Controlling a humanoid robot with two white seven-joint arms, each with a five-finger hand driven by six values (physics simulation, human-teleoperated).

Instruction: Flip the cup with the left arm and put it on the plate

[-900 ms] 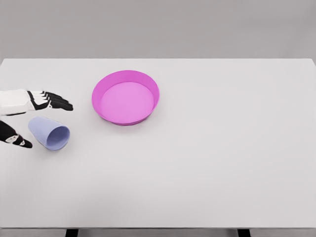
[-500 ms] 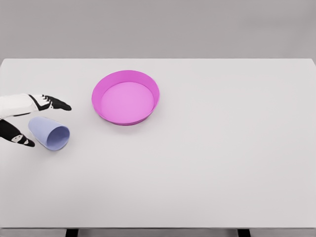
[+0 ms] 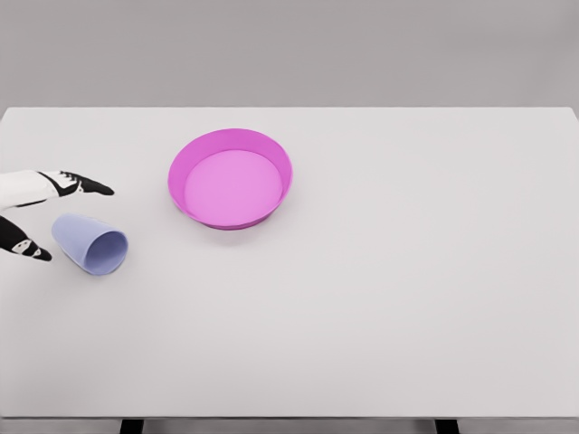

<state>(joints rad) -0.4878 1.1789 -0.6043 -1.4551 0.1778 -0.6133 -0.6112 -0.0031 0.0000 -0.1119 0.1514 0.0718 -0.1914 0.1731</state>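
Your left hand (image 3: 41,210) sat at the table's (image 3: 407,298) left edge, fingers spread, holding nothing. The lavender cup (image 3: 90,243) lay on its side beside it, empty. The magenta plate (image 3: 231,178) stood empty, well apart.

You are looking down on a broad white desk (image 3: 380,307) that fills most of the frame from edge to edge, its matte top evenly lit with only soft, faint shadows. Behind its far edge rises a plain grey wall (image 3: 289,50), smooth and without any window, door or fitting that you can make out. At the very bottom of your view, below the desk's near edge, two short dark supports (image 3: 132,426) show against a narrow grey strip; the floor itself you cannot tell apart there.
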